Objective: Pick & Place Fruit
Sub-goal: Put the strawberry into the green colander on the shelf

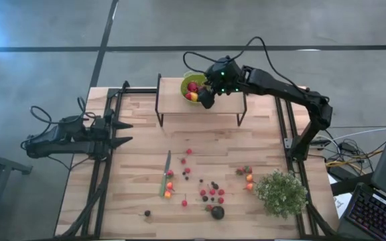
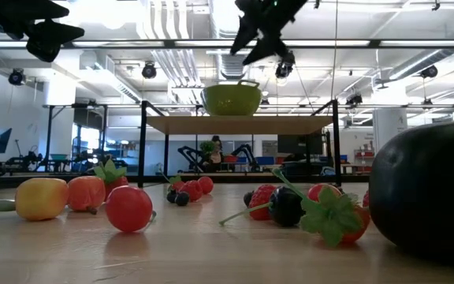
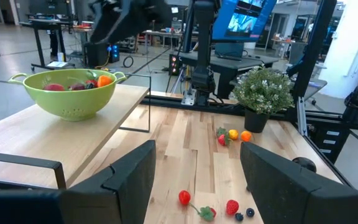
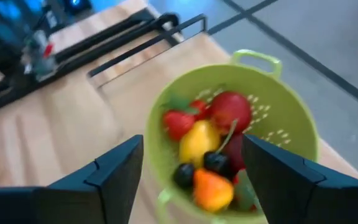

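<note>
While my right gripper (image 1: 205, 99) hangs above the green colander (image 1: 191, 86) on the raised wooden shelf (image 1: 230, 100) at the table's far edge, I see its fingers (image 4: 114, 168) spread apart with nothing between them. Through the right wrist camera I look down into the colander, which holds red, yellow, orange and dark pieces of fruit (image 4: 211, 146). My left gripper (image 1: 121, 133) waits at the table's left edge, off the surface, its fingers (image 3: 132, 177) wide apart and empty. Across the wooden table (image 1: 139, 114) most of the loose fruit (image 1: 211, 194) lies toward the near edge: red berries and dark ones scattered around the middle, and a bigger dark round fruit (image 1: 217, 212) close to the near edge. A small cluster of red and orange pieces (image 1: 246, 175) sits just beside the bushy potted plant (image 1: 281, 193) near the near right corner. A slim green-handled knife (image 1: 165, 174) lies left of the scattered berries, with an orange piece touching or just beside its handle; I cannot tell which.
</note>
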Robot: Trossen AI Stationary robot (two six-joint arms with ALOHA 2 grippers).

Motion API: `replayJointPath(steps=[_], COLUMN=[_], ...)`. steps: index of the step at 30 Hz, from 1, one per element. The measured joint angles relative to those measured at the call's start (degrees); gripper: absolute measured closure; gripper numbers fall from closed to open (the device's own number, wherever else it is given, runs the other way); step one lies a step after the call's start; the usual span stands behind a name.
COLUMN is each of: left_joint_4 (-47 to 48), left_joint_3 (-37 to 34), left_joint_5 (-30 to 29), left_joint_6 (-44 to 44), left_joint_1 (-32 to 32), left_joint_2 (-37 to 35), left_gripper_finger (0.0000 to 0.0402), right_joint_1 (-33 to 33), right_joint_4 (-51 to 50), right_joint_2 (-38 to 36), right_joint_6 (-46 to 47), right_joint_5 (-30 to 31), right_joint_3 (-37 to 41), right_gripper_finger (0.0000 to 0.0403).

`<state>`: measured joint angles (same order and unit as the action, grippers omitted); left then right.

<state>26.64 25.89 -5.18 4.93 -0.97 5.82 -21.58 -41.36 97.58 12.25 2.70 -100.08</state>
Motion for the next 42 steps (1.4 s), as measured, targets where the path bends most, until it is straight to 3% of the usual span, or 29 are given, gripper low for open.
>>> replayJointPath(steps=[7, 16, 30, 42], left_joint_4=[0.0, 0.0, 0.0, 0.0], left_joint_3=[0.0, 0.0, 0.0, 0.0], left_joint_5=[0.0, 0.0, 0.0, 0.0], left_joint_6=[0.0, 0.0, 0.0, 0.0], left_joint_1=[0.0, 0.0, 0.0, 0.0], left_joint_2=[0.0, 0.0, 0.0, 0.0], left_gripper_finger=[0.0161, 0.0161, 0.0161, 0.0161], right_joint_1=[5.9, 14.8, 26.9, 36.0], right_joint_4=[-10.8, -25.4, -37.5, -37.6], right_joint_2=[0.0, -0.1, -0.1, -0.1], right_joint_6=[-0.4, 5.4, 19.4, 22.6], right_joint_5=[0.3, 0.3, 0.4, 2.8], right_joint_3=[-6.7, -9.0, 2.2, 11.6], right_gripper_finger=[0.0141, 0.0173, 0.0163, 0.0129])
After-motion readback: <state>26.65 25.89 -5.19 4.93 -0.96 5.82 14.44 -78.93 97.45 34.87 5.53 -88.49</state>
